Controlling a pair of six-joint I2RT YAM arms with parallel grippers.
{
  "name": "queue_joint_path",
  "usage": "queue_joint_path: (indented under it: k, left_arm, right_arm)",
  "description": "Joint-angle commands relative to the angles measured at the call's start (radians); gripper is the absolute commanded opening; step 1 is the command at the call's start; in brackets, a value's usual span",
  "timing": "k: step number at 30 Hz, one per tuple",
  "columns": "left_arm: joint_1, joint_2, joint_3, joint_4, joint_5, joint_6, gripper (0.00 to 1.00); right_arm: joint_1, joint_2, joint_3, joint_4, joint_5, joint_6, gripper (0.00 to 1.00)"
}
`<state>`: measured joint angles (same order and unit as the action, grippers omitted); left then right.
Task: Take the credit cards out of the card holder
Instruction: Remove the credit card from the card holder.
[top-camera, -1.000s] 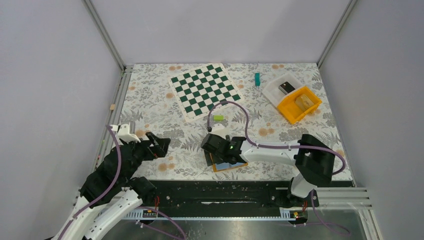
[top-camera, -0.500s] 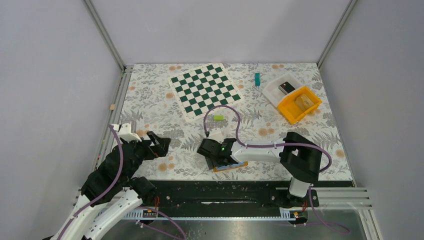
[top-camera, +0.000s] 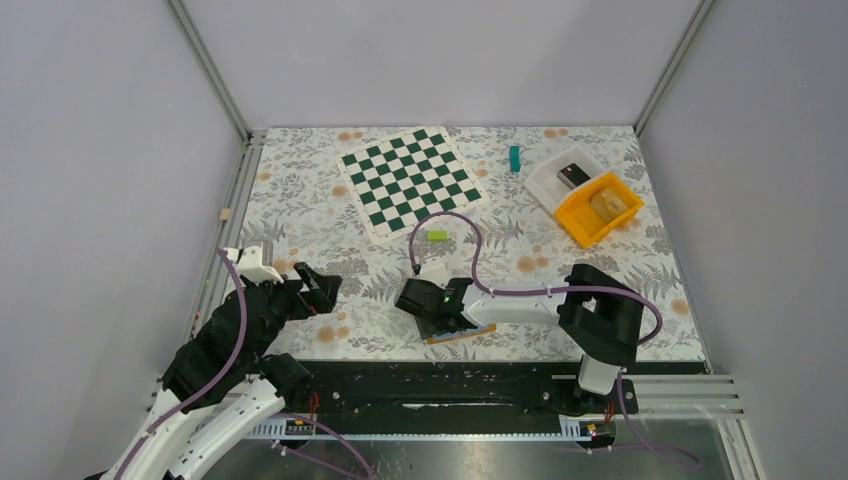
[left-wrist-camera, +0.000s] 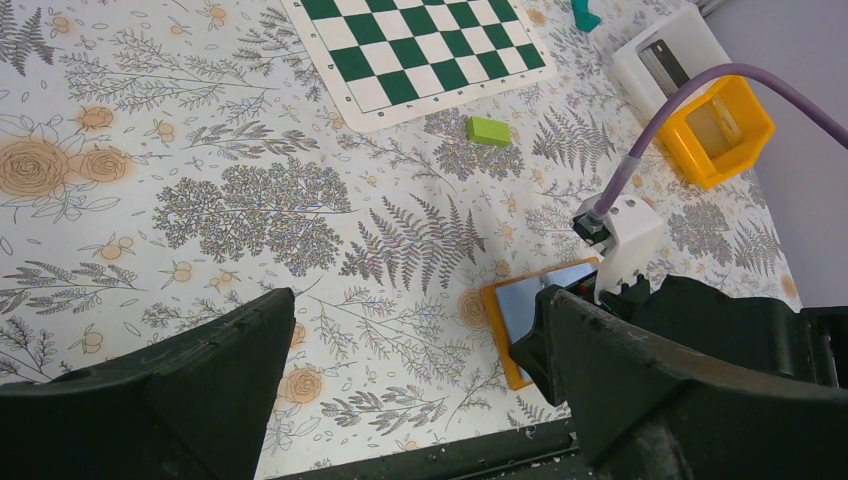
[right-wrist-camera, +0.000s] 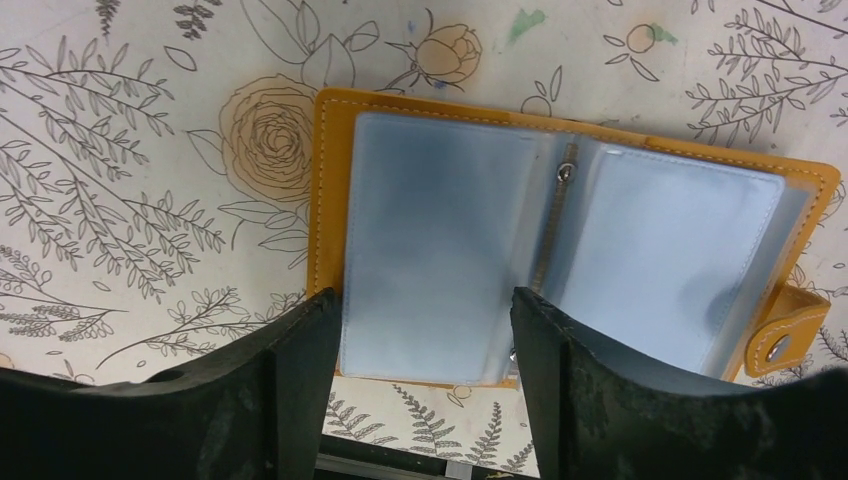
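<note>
On the bench (top-camera: 300, 200), the holder (right-wrist-camera: 330, 200) lies open on the arms' side of the chessboard (top-camera: 410, 180), cards (right-wrist-camera: 440, 240) sleeved inside. The right pincer (right-wrist-camera: 420, 340), part-open, straddles one sleeve; the left pincer (left-wrist-camera: 415, 300) gapes wide, empty, near-left of the chessboard. Closing could pinch the sleeve and drag the holder.

Black-and-white twin arms (top-camera: 215, 345)
Chunky matte-black left gripper (left-wrist-camera: 415, 320) and right gripper (right-wrist-camera: 420, 330), white link shells (top-camera: 510, 308), purple cables (left-wrist-camera: 735, 70), tiny green LED (top-camera: 444, 297).

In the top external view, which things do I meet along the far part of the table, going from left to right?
Chessboard mat → teal block → orange bin.
</note>
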<state>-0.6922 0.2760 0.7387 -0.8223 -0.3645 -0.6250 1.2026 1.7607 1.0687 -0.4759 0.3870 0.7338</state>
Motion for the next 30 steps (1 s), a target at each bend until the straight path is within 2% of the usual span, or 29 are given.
queue_joint_path:
  k: [1, 6, 11, 17, 22, 30]
  left_arm:
    - [0.003, 0.006, 0.010, 0.029, -0.021, 0.008, 0.99]
    - [0.004, 0.009, 0.010, 0.029, -0.017, 0.007, 0.99]
    - [0.004, 0.006, 0.009, 0.028, -0.016, 0.004, 0.99]
    - [0.003, 0.014, 0.010, 0.030, -0.008, 0.007, 0.99]
    - [0.004, 0.029, 0.007, 0.046, 0.087, 0.015, 0.99]
    - [0.005, 0.141, -0.021, 0.105, 0.306, -0.046, 0.94]
  right_arm:
    - [0.008, -0.006, -0.008, -0.009, 0.065, 0.032, 0.72]
    - [0.008, -0.013, -0.019, -0.008, 0.075, 0.039, 0.72]
    - [0.008, -0.012, -0.037, 0.014, 0.067, 0.043, 0.65]
    - [0.008, -0.067, -0.078, 0.069, 0.043, 0.054, 0.48]
    - [-0.007, -0.161, -0.147, 0.198, -0.043, 0.062, 0.46]
    - [-0.042, -0.250, -0.228, 0.296, -0.103, 0.081, 0.44]
